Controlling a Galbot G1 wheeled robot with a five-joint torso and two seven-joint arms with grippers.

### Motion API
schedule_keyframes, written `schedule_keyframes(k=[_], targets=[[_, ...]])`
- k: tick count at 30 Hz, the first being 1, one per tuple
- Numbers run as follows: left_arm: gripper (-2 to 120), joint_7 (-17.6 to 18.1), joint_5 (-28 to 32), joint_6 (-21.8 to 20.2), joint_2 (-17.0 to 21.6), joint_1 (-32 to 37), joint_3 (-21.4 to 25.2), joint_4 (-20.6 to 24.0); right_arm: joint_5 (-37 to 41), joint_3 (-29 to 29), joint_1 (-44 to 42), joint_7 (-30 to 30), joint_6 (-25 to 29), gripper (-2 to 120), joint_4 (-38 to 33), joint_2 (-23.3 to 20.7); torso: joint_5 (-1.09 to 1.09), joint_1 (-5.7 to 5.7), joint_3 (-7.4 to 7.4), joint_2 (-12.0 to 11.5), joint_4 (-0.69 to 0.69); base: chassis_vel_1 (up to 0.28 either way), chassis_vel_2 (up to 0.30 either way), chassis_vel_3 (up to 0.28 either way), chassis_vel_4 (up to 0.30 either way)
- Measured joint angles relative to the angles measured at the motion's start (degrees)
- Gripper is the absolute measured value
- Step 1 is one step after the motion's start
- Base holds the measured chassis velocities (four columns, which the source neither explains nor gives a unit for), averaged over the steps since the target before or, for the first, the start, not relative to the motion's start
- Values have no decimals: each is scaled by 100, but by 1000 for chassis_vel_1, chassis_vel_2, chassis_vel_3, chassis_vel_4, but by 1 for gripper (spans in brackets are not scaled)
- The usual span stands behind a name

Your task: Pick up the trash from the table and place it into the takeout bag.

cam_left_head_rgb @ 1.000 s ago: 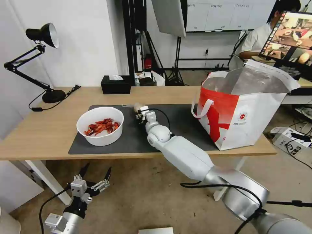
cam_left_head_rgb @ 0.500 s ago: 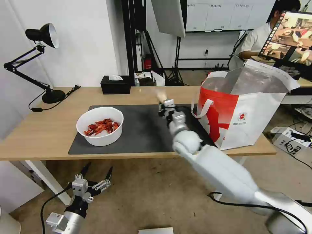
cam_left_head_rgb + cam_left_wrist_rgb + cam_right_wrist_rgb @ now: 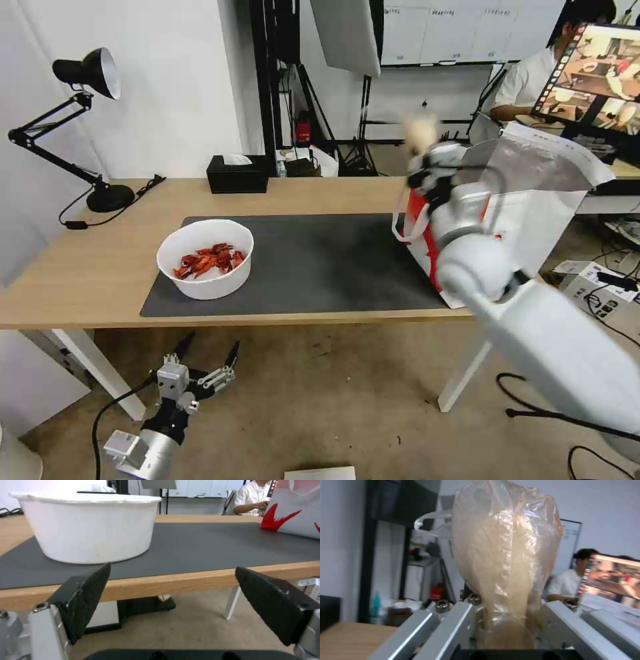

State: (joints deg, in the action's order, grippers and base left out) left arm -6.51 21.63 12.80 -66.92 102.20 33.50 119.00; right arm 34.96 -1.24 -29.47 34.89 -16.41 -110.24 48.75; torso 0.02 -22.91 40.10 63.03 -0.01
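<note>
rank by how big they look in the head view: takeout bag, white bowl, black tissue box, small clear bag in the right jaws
1. takeout bag, largest though partly behind the right arm.
2. white bowl.
3. black tissue box; it stands farther back, so its true size against the bowl is unsure.
4. small clear bag, blurred, held by the right gripper.

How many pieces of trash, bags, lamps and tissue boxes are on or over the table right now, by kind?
Trash: 2, white bowl of crayfish shells on the mat, small clear bag held by the right end effector
Takeout bag: 1
Desk lamp: 1
Black tissue box: 1
Total: 5
</note>
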Motion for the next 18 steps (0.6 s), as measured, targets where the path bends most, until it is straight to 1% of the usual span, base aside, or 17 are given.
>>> schedule_keyframes(k=[1, 2, 5, 9, 10, 11, 14, 15, 17, 18], targets=[[100, 0, -1, -3, 0, -6, -25, 5, 4, 117, -40, 145, -91, 7, 82, -131, 0, 0, 0, 0, 0, 0, 0, 0, 0], [100, 1, -2, -6, 0, -10, -40, 8, 1, 142, -57, 197, -125, 7, 126, -158, 0, 0, 0, 0, 0, 0, 0, 0, 0], [100, 3, -5, -10, -3, -16, -63, 9, -41, 151, -72, 301, -163, 7, 198, -173, 0, 0, 1, 0, 1, 0, 0, 0, 0], [100, 6, -6, -13, -3, -16, -67, 17, -115, 184, -77, 444, -352, 7, 265, -206, -1, 0, 1, 0, 1, 0, 0, 0, 0], [100, 6, -5, -14, 3, -8, -62, 22, -133, 195, -77, 453, -416, 13, 287, -236, -1, 0, 0, 0, 1, 0, 0, 0, 0], [100, 6, -5, -14, 3, -8, -62, 22, -133, 195, -77, 453, -416, 13, 287, -236, -1, 0, 0, 0, 1, 0, 0, 0, 0], [100, 9, -5, -14, 12, 0, -55, 29, -141, 183, -85, 427, -462, 28, 299, -316, -2, 0, 0, 0, 1, 0, 0, 0, 0], [100, 9, -5, -14, 12, 0, -55, 29, -141, 183, -85, 427, -462, 28, 299, -316, -2, 0, 0, 0, 1, 0, 0, 0, 0], [100, 10, -2, -14, 26, -2, -59, 40, -141, 158, -107, 413, -508, 37, 285, -331, -1, 0, 1, 0, 1, 0, 0, 0, 0], [100, 11, 0, -15, 32, -4, -62, 41, -141, 154, -113, 412, -520, 41, 283, -331, -1, 0, 1, 0, 1, 0, 0, 0, 0]])
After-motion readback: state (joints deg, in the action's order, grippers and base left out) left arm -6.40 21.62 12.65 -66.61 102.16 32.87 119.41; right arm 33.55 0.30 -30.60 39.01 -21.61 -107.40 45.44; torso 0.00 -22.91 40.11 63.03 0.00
